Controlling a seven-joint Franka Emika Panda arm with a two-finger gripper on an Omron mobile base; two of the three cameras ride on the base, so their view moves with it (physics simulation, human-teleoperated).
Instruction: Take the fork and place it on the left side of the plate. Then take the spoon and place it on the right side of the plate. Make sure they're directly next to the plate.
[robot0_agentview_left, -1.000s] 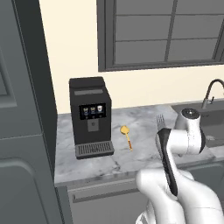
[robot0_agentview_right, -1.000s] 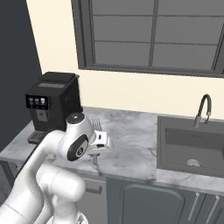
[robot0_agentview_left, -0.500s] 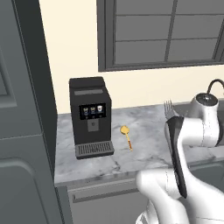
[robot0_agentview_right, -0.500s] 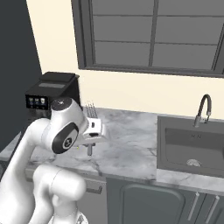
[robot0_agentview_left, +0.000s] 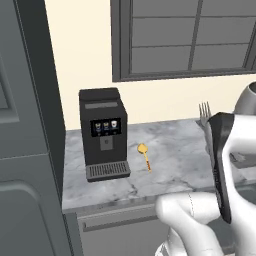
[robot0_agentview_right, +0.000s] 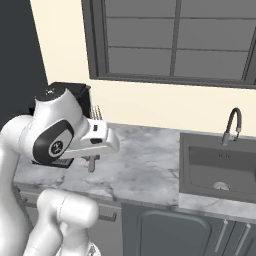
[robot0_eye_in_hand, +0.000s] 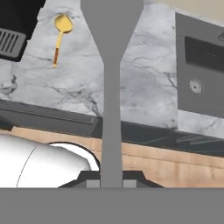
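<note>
My claw (robot0_eye_in_hand: 111, 183) is clamped on the fork (robot0_eye_in_hand: 111, 87), held high above the counter (robot0_agentview_right: 145, 165). Hand view alone shows spoon (robot0_eye_in_hand: 61, 33) and sink (robot0_eye_in_hand: 201, 65) together; spoon lies right of coffee machine (robot0_agentview_left: 102, 132), bare marble around.

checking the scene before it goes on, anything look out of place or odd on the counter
Nothing spilled or damaged. The spoon lies loose on the marble counter beside the coffee machine, apart from it. The fork is off the counter, clamped in the gripper with its tines upward.
</note>
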